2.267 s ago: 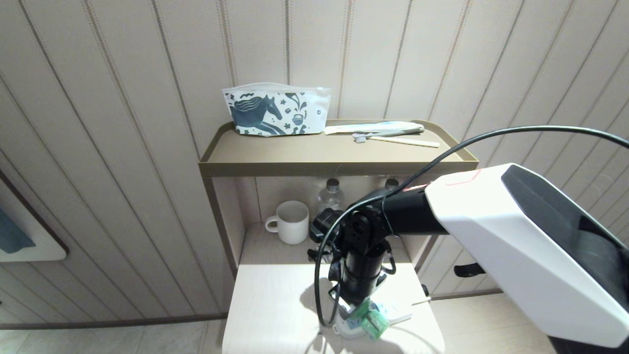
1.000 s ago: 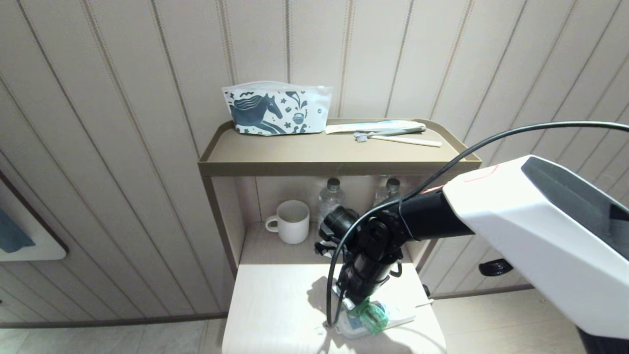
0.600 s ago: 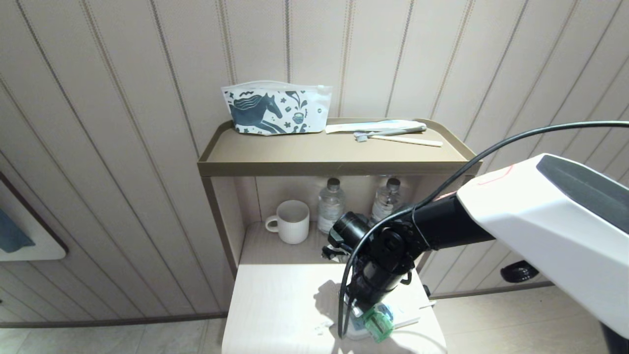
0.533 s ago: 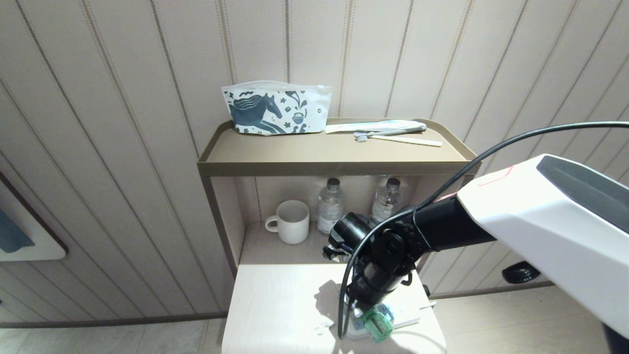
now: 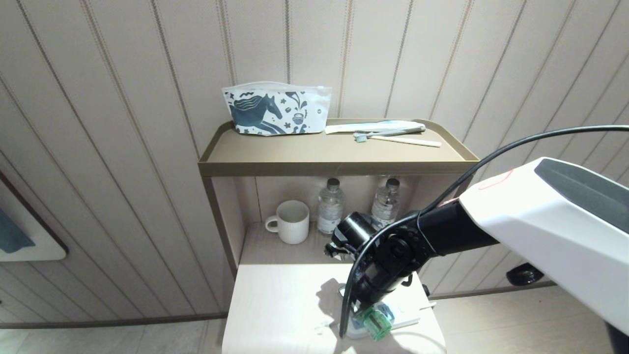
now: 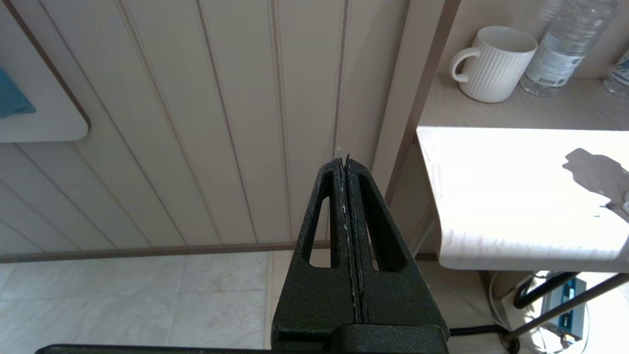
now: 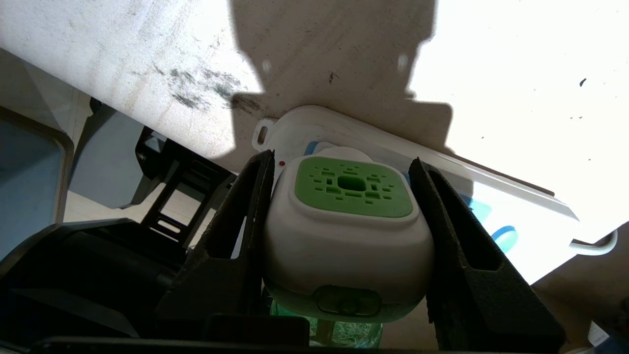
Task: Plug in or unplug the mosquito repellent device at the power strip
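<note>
The mosquito repellent device [image 7: 351, 231] has a white head with a green vented top and a green bottle [image 5: 377, 324]. My right gripper [image 7: 342, 158] is shut on the head, one finger pressed to each side. It holds the device against the end of the white power strip [image 7: 314, 123], which lies near the front right of the pale table [image 5: 280, 305]. The plug is hidden, so I cannot tell whether it is seated. In the head view the strip [image 5: 409, 312] shows beside the wrist. My left gripper [image 6: 342, 157] is shut and empty, parked left of the table above the floor.
A white ribbed mug [image 5: 293, 221] and two clear water bottles [image 5: 330, 206] [image 5: 388, 200] stand on the lower shelf behind the table. On the top shelf lie a horse-print pouch [image 5: 275, 110] and a toothbrush [image 5: 398, 140]. The strip's cord trails off the table's right edge.
The right arm has swung to the right and its wrist has tilted, uncovering both bottles. The device stays in the gripper at the strip's end. The left arm has not moved.
</note>
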You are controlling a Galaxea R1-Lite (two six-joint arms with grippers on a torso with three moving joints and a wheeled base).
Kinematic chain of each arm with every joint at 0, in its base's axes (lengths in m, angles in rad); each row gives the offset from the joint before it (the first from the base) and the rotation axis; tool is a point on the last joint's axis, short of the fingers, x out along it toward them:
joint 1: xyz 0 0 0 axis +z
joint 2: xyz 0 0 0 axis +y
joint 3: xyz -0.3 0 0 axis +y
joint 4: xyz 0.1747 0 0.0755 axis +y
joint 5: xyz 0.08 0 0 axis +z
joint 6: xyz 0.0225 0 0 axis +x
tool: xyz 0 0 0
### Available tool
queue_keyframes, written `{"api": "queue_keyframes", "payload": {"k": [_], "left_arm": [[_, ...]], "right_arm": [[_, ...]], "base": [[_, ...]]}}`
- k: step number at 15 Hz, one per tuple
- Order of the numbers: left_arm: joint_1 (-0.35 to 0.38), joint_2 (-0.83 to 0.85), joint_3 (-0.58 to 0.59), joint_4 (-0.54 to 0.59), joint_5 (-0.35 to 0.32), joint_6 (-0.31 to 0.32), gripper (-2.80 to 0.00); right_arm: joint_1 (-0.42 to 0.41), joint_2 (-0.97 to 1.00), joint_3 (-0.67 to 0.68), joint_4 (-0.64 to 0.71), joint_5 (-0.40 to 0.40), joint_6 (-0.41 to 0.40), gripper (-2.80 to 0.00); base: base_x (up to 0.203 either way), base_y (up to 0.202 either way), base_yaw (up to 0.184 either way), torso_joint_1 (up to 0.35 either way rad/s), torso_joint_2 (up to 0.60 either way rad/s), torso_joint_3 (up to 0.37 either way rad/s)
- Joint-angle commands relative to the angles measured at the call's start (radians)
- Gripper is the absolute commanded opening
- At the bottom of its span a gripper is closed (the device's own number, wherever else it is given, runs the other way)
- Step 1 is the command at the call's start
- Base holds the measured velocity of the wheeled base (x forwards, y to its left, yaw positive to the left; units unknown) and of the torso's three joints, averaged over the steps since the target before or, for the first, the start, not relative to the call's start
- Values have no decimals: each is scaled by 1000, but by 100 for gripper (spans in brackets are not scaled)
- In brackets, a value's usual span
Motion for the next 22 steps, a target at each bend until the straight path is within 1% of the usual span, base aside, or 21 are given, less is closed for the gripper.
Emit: {"api": "queue_keyframes", "payload": {"k": [1,4,5,13,17,19,20,22], "left_arm": [[0,0,0,1,0,0,-280],[0,0,1,1,0,0,-280],[1,0,0,1,0,0,-280],[1,0,0,1,0,0,-280],[0,0,0,1,0,0,-280],[0,0,0,1,0,0,-280],[1,0,0,1,0,0,-280],[0,0,0,1,0,0,-280]], "right_arm": [[0,-5,3,-1,-4,1,-280],[1,-39,3,-4,-8,5,-280],[3,-49,5,-4,-10,10,0],[7,-116,1,-3,-13,13,0],[16,-245,6,4,-30,18,0],[23,-358,53,7,-37,18,0],[29,-419,94,6,-51,18,-280],[46,-544,182,5,-84,16,-280]], "base": [[0,0,0,0,0,0],[0,0,0,0,0,0],[0,0,0,0,0,0],[0,0,0,0,0,0],[0,0,0,0,0,0],[0,0,0,0,0,0],[0,0,0,0,0,0],[0,0,0,0,0,0]]}}
